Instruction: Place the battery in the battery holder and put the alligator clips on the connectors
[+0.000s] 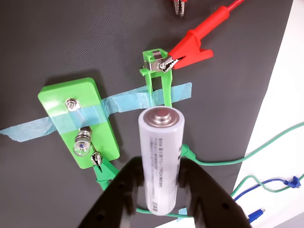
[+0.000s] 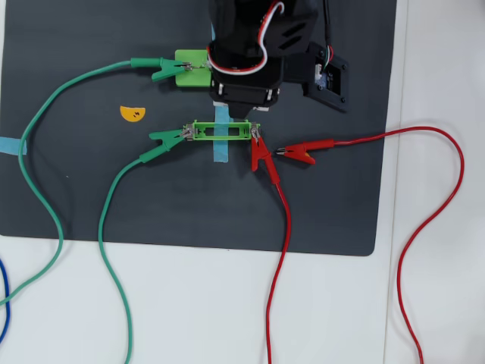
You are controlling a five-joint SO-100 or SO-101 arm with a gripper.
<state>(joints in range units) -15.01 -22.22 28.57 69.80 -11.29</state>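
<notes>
Wrist view: my gripper [image 1: 160, 190] is closed around the battery [image 1: 160, 156], its two black fingers [image 1: 205, 190] pressing the cylinder's lower half from either side. The battery stands nearly upright in the frame, its silver end cap turned toward the camera and a column of dark print running down its white side. It hangs over the near end of the battery holder [image 1: 157, 76] — I cannot tell from this view whether it touches the frame.

The holder is the narrow light-green frame fixed to the dark mat [image 1: 71, 42] by a strip of blue tape [image 1: 123, 102]. At its far end a red alligator clip [image 1: 190, 47] bites the metal connector tab [image 1: 159, 64]. To the left in this view lies the wider green block [image 1: 78, 121] with its small bulb [image 1: 81, 147], also taped down; a green alligator clip [image 1: 102, 171] grips the terminal at its near end. A green wire [image 1: 256, 147] trails away to the right across the white table.

Overhead view: the arm [image 2: 258, 45] covers the block and the battery. The holder [image 2: 225, 131] lies empty and horizontal, with a green clip [image 2: 168, 138] on its left tab and a red clip [image 2: 262, 158] on its right one. A second red clip [image 2: 299, 152] lies loose on the mat just to the right — attached to nothing. Another green clip [image 2: 165, 68] meets the block's left edge. A small orange half-disc [image 2: 132, 113] sits on the mat to the left.
</notes>
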